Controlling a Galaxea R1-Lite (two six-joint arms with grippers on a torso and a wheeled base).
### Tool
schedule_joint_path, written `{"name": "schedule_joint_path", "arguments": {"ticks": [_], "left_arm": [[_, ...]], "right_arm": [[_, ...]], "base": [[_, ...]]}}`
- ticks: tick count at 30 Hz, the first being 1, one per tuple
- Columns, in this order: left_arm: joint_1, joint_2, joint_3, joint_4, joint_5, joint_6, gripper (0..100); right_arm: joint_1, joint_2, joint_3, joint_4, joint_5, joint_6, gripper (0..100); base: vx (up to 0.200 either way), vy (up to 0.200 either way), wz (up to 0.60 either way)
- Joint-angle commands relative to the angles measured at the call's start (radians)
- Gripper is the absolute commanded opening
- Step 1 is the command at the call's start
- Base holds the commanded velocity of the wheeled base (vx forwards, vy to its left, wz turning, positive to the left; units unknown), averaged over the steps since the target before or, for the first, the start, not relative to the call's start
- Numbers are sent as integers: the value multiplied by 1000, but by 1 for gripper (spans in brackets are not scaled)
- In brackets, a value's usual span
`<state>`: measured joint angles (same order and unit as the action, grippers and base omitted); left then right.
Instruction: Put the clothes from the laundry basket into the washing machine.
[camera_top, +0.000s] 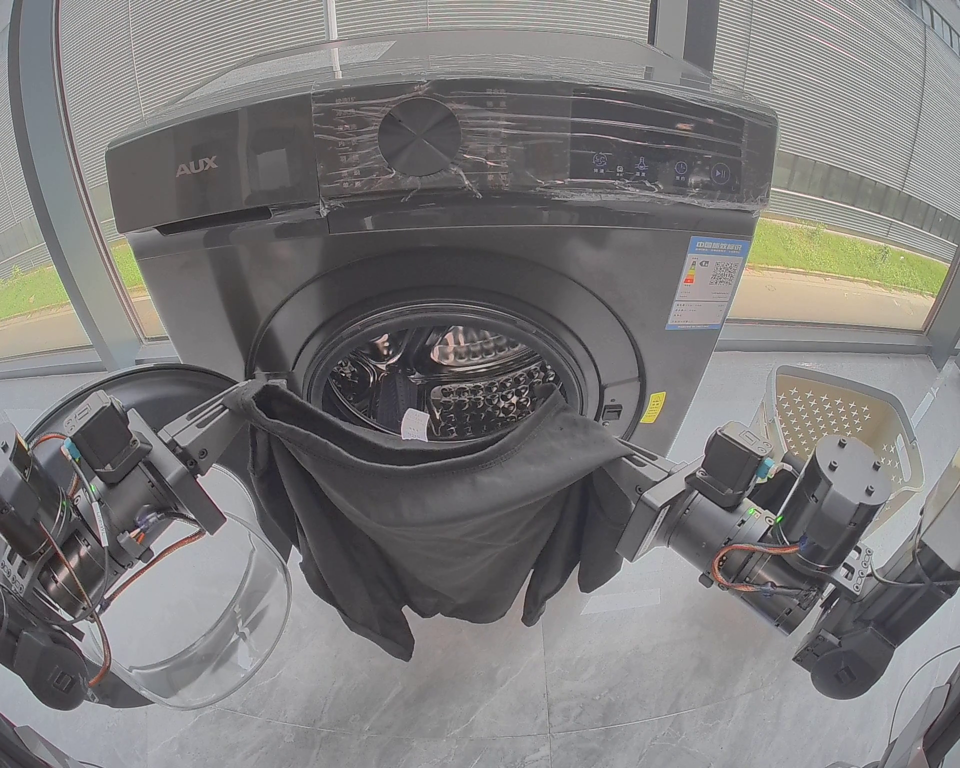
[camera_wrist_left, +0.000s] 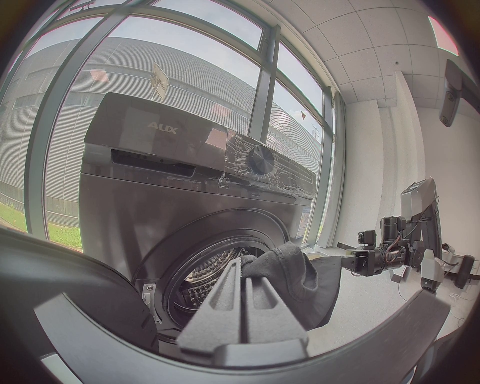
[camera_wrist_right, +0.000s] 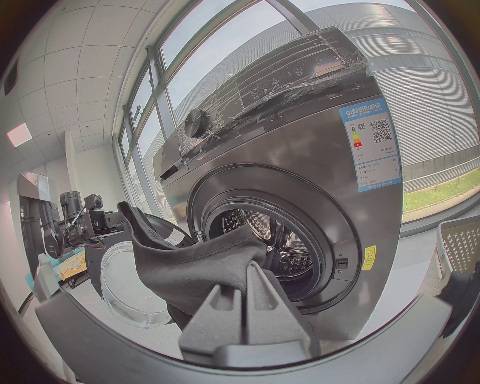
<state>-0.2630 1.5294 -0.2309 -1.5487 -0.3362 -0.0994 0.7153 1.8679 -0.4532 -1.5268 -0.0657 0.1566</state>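
Observation:
A dark grey garment (camera_top: 430, 520) hangs stretched between both grippers, right in front of the open drum (camera_top: 445, 375) of the washing machine (camera_top: 440, 230). My left gripper (camera_top: 245, 395) is shut on its left corner, seen close up at the left gripper (camera_wrist_left: 243, 262) with bunched cloth (camera_wrist_left: 292, 280). The right gripper (camera_top: 625, 460) is shut on the other corner; the right gripper (camera_wrist_right: 247, 272) pinches the cloth (camera_wrist_right: 195, 270). The garment's upper edge sags across the lower part of the drum mouth. A white tag (camera_top: 413, 423) sits on the garment's upper edge.
The machine's round door (camera_top: 190, 600) stands swung open at the left, under my left arm. A beige laundry basket (camera_top: 840, 425) sits on the floor to the right of the machine. Grey tiled floor lies in front, windows behind.

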Motion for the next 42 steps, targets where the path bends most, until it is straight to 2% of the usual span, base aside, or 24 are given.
{"name": "schedule_joint_path", "arguments": {"ticks": [1, 42], "left_arm": [[-4, 2, 8, -1, 0, 0, 0], [-5, 5, 27, -1, 0, 0, 0]], "right_arm": [[1, -7, 5, 0, 0, 0, 0], [0, -7, 4, 0, 0, 0, 0]], "base": [[0, 0, 0], [0, 0, 0]]}}
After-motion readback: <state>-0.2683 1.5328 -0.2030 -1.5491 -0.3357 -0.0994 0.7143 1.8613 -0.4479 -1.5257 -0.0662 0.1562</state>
